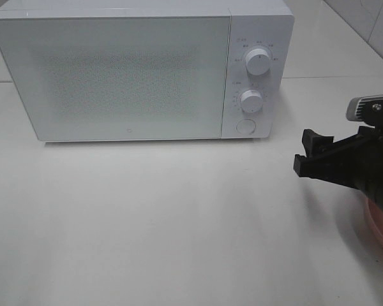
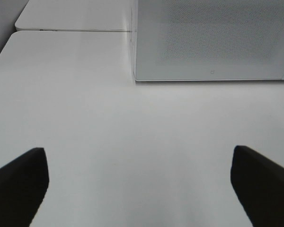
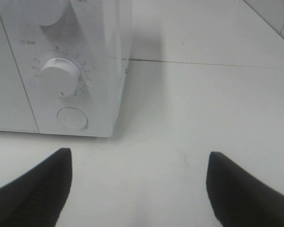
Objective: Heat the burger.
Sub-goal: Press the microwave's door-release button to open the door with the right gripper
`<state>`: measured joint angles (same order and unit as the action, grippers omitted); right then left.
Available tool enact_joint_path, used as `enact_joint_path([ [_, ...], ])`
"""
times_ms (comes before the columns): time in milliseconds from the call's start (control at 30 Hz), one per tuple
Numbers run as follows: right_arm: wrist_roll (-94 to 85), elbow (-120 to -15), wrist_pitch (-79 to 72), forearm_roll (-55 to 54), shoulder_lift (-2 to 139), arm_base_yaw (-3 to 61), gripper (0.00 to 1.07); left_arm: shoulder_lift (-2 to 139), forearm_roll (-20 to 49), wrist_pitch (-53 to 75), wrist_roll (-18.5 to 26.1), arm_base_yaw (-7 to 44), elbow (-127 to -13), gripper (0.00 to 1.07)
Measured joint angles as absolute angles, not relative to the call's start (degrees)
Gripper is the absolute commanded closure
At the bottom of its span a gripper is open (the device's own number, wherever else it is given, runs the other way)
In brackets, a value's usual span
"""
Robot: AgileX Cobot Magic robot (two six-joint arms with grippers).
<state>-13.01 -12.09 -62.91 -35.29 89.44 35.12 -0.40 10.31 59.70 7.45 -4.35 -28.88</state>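
The burger is out of view in every frame. A white microwave (image 1: pixel 115 76) stands at the back of the table with its door closed; it also appears in the left wrist view (image 2: pixel 213 38) and in the right wrist view (image 3: pixel 99 56). At the right edge of the table my right gripper (image 1: pixel 304 153) is open and empty, pointing toward the microwave's control panel. My left gripper (image 2: pixel 139 189) appears only in its wrist view, open over bare table in front of the microwave's left corner, with nothing between its fingers.
The control panel carries two round knobs (image 1: pixel 258 62) (image 1: pixel 250 101) and a round button (image 1: pixel 245 125). A pink plate's rim (image 1: pixel 380 229) shows under the right arm at the lower right. A seam joins a second tabletop (image 2: pixel 71 16) behind.
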Motion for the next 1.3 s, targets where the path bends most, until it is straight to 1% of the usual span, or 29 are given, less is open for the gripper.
enact_joint_path([
  [33, -13.35, -12.09, -64.23, -37.87, 90.18, 37.82, 0.34, -0.4, 10.31, 59.7, 7.45, -4.35, -28.88, 0.07],
  [133, -13.52, -12.2, -64.52, -38.96, 90.53, 39.19, 0.34, -0.4, 10.31, 59.7, 7.45, -4.35, -28.88, 0.07],
  [167, -13.58, -12.95, -64.69, -41.83, 91.39, 41.54, 0.34, -0.4, 10.31, 59.7, 7.45, -4.35, -28.88, 0.07],
  [367, -13.81, -16.04, -65.26, -46.29, 93.56, 46.01, 0.34, -0.4, 10.26, 59.7, 7.45, -4.35, -28.88, 0.07],
  [567, -13.81, -19.54, -65.15, -47.73, 94.94, 48.53, 0.34, -0.4, 10.26, 59.7, 7.45, -4.35, -28.88, 0.07],
  [933, -13.06, -20.86, -63.48, -48.76, 94.94, 48.59, 0.35, -0.4, 10.26, 59.7, 7.45, -4.35, -28.88, 0.07],
  [1000, -8.48, -20.86, -62.91, -48.87, 94.94, 48.59, 0.4, -0.4, 10.26, 59.7, 7.45, -4.35, -28.88, 0.07],
  [1067, -6.36, -20.86, -62.91, -48.93, 94.94, 48.59, 0.42, -0.4, 10.26, 59.7, 7.45, -4.35, -28.88, 0.07],
  [1100, -1.66, -20.86, -62.91, -48.99, 94.94, 48.59, 0.46, -0.4, 10.26, 59.7, 7.45, -4.35, -28.88, 0.07],
  [1133, -1.66, -20.86, -62.91, -48.99, 94.94, 48.59, 0.46, -0.4, 10.26, 59.7, 7.45, -4.35, -28.88, 0.07],
  [1167, 4.01, -20.86, -62.91, -48.99, 94.94, 48.59, 0.49, -0.4, 10.26, 59.7, 7.45, -4.35, -28.88, 0.07],
  [1200, 7.56, -20.86, -62.91, -49.1, 94.94, 48.59, 0.53, -0.4, 10.26, 59.7, 7.45, -4.35, -28.88, 0.07],
  [1233, 7.56, -20.86, -62.91, -49.1, 94.94, 48.59, 0.53, -0.4, 10.26, 59.7, 7.45, -4.35, -28.88, 0.07],
  [1267, 14.9, -20.86, -62.85, -49.1, 94.94, 48.59, 0.59, -0.4, 10.26, 59.7, 7.45, -4.35, -28.88, 0.07],
  [1300, 14.9, -20.86, -62.85, -49.1, 94.94, 48.59, 0.59, -0.4, 10.26, 59.7, 7.45, -4.35, -28.88, 0.07],
])
